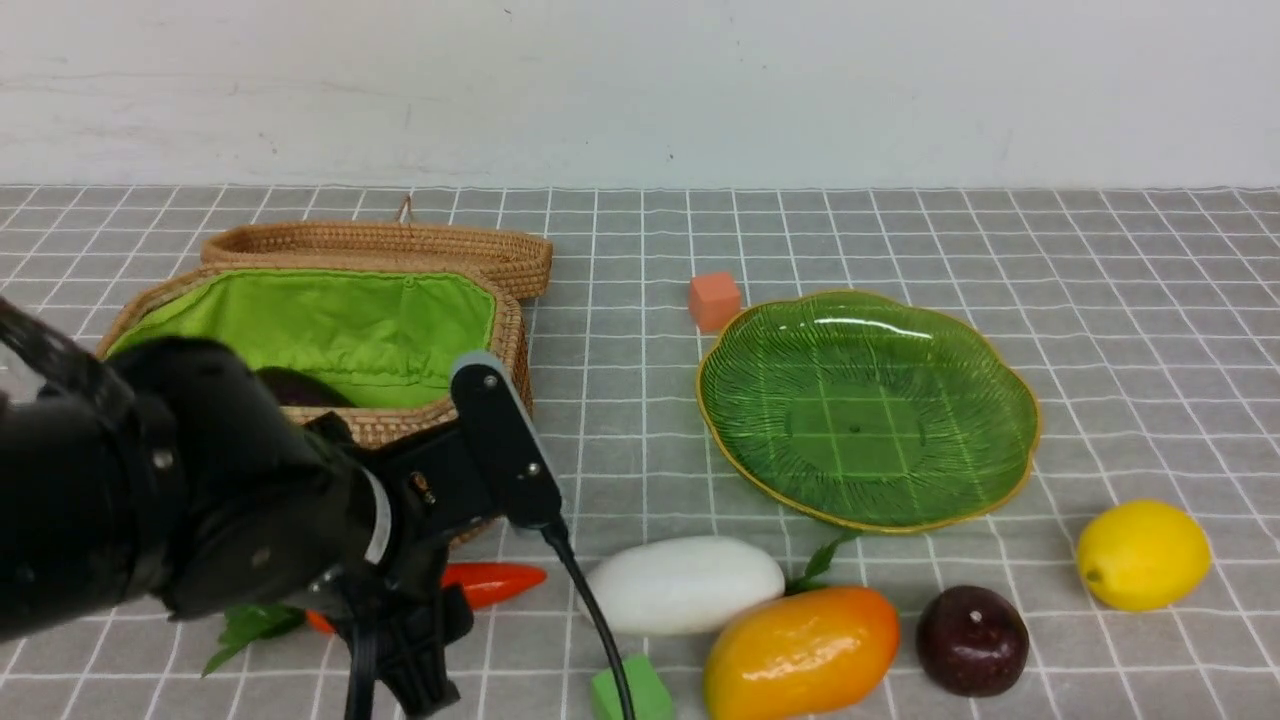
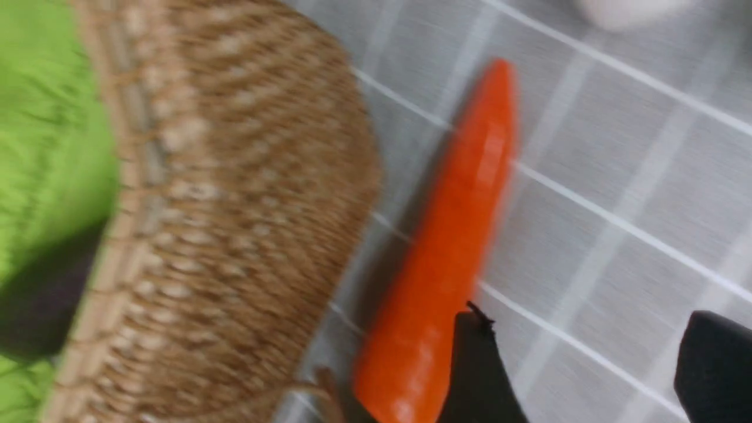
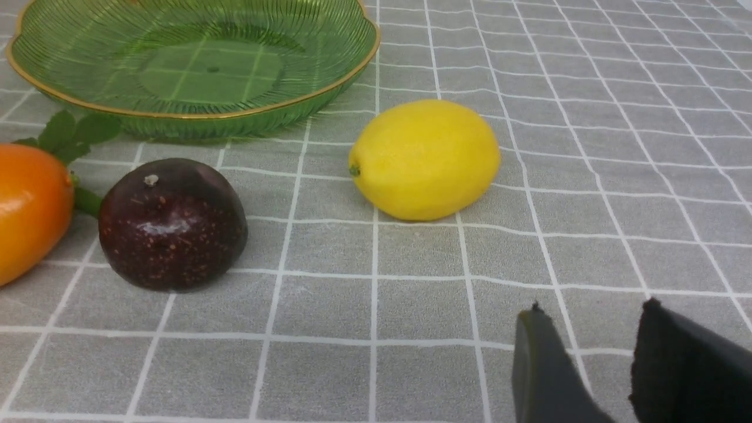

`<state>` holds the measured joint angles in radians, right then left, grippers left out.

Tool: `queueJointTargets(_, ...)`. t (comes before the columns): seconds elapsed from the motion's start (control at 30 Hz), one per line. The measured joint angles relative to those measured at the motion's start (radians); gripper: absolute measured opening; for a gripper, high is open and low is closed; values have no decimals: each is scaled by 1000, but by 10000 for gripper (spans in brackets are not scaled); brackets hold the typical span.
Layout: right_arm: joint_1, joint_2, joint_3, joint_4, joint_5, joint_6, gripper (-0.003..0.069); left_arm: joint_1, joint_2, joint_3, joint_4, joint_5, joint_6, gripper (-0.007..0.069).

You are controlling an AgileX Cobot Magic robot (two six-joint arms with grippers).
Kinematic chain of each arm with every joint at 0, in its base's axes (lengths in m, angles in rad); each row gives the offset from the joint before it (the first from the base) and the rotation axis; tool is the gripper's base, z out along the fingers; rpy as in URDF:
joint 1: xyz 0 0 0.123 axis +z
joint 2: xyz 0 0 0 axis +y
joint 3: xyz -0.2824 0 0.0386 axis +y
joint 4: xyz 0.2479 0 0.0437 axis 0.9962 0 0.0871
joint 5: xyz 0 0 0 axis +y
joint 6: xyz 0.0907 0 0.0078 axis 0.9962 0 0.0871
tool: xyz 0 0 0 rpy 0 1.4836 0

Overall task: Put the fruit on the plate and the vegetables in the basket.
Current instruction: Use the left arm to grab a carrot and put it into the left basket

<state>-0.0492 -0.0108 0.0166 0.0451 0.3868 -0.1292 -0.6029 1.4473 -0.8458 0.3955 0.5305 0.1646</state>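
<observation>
Five toy foods lie on the grey checked cloth (image 1: 1150, 300), and a sixth, the dark purple eggplant (image 1: 298, 388), sits partly hidden inside the open wicker basket (image 1: 508, 345) at the robot's left. We judge the vegetable half of the task to be in hand, with the carrot as the target. The left arm fills the near left of the front view, and the left gripper (image 2: 587, 352) hangs low over the cloth close to the basket's outer wall. The orange carrot (image 2: 446, 235) lies on the cloth just beside that wall. In the blurred left wrist view the jaws stand wide apart with only bare cloth between them. One finger (image 2: 479, 370) overlaps the carrot's thick end, so the carrot is beside the opening, not inside it, and we cannot tell whether they touch. The next move, as we read it, calls for shifting sideways until the carrot sits between the fingers, then closing and lifting clear of the wicker rim. The white vegetable (image 1: 685, 585) lies near the carrot's tip. The mango (image 1: 800, 650), the maroon fruit (image 1: 972, 640) and the lemon (image 1: 1143, 555) follow it to the robot's right, all off the green plate (image 1: 865, 410), which holds nothing. The right gripper (image 3: 593, 329) sits low near the lemon, jaws a little apart and holding nothing.
</observation>
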Motion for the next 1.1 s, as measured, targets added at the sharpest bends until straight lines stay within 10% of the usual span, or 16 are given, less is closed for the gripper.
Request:
queueJointTargets(0.77, 0, 0, 0, 0, 0, 0, 244, 88, 224, 8, 118, -100, -131, 542)
queueJointTargets(1.1, 0, 0, 0, 0, 0, 0, 244, 84, 218, -33, 109, 34, -128, 344)
